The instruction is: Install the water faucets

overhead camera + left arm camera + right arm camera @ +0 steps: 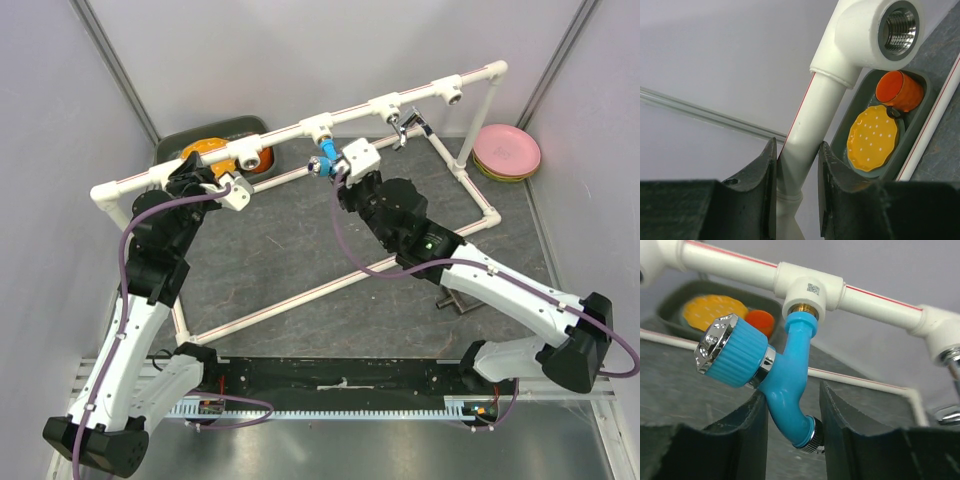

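The blue faucet hangs screwed into a white tee, with its ribbed knob tilted left and its spout pointing down. The chrome faucet hangs from the next tee.

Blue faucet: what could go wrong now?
The right end effector grips the blue faucet low on its curved spout, so it might slip while turning. Brass thread shows at the tee socket; it could go in crooked. The left end effector steadies the pipe; if that slips, it may twist.

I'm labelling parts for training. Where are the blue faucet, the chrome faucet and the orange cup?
blue faucet [790,385], right wrist view, on its curved body.
chrome faucet [407,125], top external view, on its metal body.
orange cup [907,95], left wrist view, on its outer side.
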Motion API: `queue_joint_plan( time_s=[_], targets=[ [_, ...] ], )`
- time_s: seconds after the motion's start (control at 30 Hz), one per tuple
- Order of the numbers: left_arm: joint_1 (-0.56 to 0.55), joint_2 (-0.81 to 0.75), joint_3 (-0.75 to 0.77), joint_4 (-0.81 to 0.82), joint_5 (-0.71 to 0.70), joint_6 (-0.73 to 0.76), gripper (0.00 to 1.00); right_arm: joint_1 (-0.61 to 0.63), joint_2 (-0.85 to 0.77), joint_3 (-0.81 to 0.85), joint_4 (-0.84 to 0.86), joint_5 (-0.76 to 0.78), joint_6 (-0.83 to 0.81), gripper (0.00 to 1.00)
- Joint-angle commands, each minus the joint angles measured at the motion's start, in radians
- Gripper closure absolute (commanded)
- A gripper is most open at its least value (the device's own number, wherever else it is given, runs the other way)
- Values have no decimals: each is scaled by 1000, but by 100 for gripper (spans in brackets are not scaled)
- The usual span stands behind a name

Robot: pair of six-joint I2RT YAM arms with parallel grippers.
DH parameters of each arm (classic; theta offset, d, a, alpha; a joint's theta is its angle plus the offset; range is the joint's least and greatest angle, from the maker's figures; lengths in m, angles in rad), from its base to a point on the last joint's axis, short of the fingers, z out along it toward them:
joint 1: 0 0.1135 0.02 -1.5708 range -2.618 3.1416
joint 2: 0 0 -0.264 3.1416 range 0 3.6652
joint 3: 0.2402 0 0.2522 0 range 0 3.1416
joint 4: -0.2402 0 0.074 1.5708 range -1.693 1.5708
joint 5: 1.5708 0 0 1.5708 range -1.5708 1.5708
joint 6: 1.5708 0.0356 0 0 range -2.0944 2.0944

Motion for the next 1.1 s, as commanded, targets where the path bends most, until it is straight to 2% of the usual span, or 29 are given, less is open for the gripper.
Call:
queue_joint_plan(
  time_s=[0.0,0.07,0.37,0.4,0.43,0.47,0.5,0.57,0.6,0.67,0.77,0.87,0.9,0.93,1.07],
  targets=[
    [16,-7,-19,-29,-13,-198,98,-95,-54,-154,278,-14,806,100],
    [18,-10,-19,-29,7,-196,98,-107,-69,-191,350,-28,927,100],
    [27,-10,-17,-29,16,-204,98,-123,-115,-282,479,-39,1145,100],
    [27,-11,-19,-30,16,-206,98,-126,-114,-279,483,-46,1121,98],
    [28,-11,-19,-29,16,-204,98,-124,-114,-262,464,-56,1089,92],
    [28,-14,-19,-27,16,-206,98,-123,-115,-229,411,-62,1014,84],
    [28,-15,-19,-27,16,-206,98,-124,-114,-215,403,-77,973,64],
    [30,-11,-19,-27,18,-206,98,-124,-114,-161,325,-120,882,46],
    [30,-11,-19,-27,19,-207,98,-124,-114,-146,299,-134,798,34],
    [32,-10,-19,-27,21,-207,98,-123,-121,-109,225,-155,718,21],
    [35,-11,-19,-29,22,-209,98,-115,-141,-67,146,-175,529,8],
    [38,-10,-17,-27,28,-209,98,-89,-147,-23,57,-178,305,2],
    [38,-10,-19,-27,28,-212,98,-78,-149,-20,43,-160,249,2],
    [38,-8,-19,-26,30,-210,98,-49,-153,-20,38,-139,114,2],
    [39,-10,-19,-26,30,-213,98,50,-141,-75,99,1,-239,2]
  ],
)
